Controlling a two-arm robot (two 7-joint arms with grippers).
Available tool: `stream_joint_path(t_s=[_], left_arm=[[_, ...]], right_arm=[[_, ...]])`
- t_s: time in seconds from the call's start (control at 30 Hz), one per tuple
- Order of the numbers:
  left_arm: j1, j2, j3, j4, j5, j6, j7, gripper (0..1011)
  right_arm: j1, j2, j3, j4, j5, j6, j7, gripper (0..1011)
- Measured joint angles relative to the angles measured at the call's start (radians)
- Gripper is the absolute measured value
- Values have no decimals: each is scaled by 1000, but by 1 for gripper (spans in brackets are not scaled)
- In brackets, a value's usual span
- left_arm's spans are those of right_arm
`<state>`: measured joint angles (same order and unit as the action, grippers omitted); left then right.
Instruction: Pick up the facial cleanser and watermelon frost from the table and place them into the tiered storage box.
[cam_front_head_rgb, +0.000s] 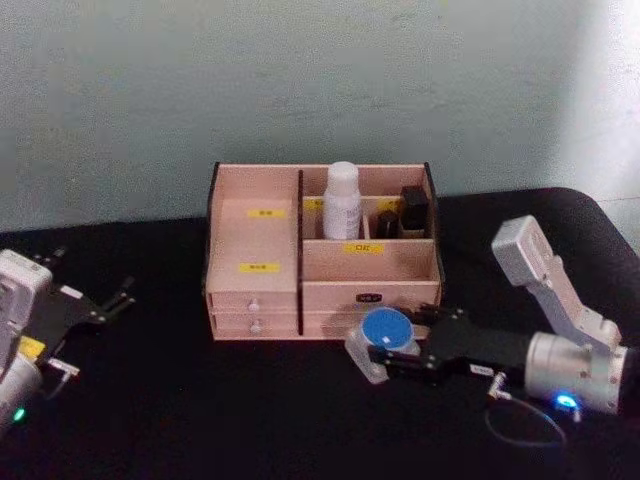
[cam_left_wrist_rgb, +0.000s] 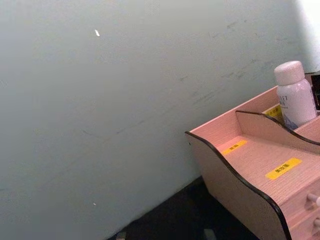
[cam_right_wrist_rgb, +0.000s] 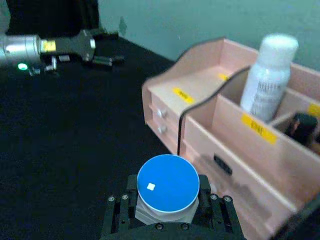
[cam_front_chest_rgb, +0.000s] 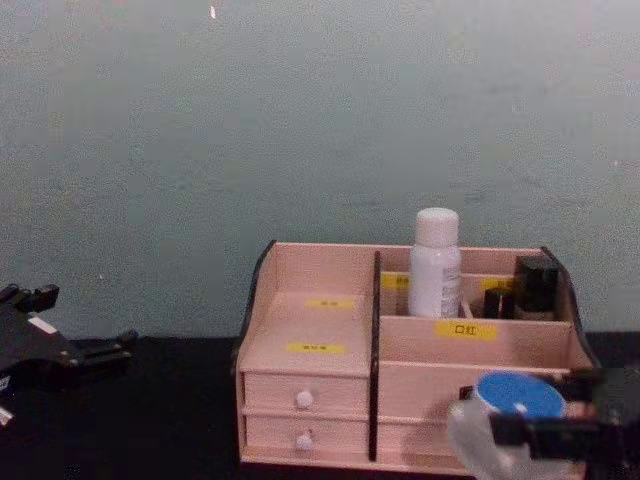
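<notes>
The right gripper's black fingers were closed against opposite sides of the watermelon frost, a short clear jar whose round blue lid faced up between them. That right gripper reached in from the robot's right and held the jar just in front of the tiered storage box, by the lower front panel of its right half. In the chest view the jar looked tilted, its lid leaning toward the right arm; whether its base touched the black table could not be told. The facial cleanser stood upright inside the box, in the raised rear compartment just right of the dark divider, its white cap rising above the back wall. Small black containers sat in the neighbouring rear compartment on the right. Two white-knobbed drawers filled the box's left front. Well apart, at the table's left edge, the left gripper lay parked with its fingers spread and nothing between them.
</notes>
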<state>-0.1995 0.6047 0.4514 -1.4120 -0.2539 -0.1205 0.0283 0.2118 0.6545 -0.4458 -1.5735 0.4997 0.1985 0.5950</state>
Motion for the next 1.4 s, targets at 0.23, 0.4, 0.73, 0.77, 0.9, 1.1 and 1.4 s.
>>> stream_joint_path(t_s=[0.23, 0.4, 0.73, 0.77, 0.9, 1.1, 1.4], left_arm=[[0, 0, 0, 0, 0, 0, 0, 1001], [0, 0, 0, 0, 0, 0, 0, 1001], [0, 0, 0, 0, 0, 0, 0, 1001], [0, 0, 0, 0, 0, 0, 0, 1001], [0, 0, 0, 0, 0, 0, 0, 1001], [0, 0, 0, 0, 0, 0, 0, 1001], [0, 0, 0, 0, 0, 0, 0, 1001]], right_arm=[[64, -40, -22, 0, 1, 19, -24, 708], [123, -81, -49, 14, -12, 47, -58, 708], [222, -174, -92, 76, -51, 93, -110, 708], [230, -183, -94, 84, -53, 96, -112, 708], [266, -219, -104, 119, -60, 110, -121, 708], [321, -274, -119, 184, -64, 132, -128, 708], [385, -353, -145, 291, -108, 140, -164, 708]])
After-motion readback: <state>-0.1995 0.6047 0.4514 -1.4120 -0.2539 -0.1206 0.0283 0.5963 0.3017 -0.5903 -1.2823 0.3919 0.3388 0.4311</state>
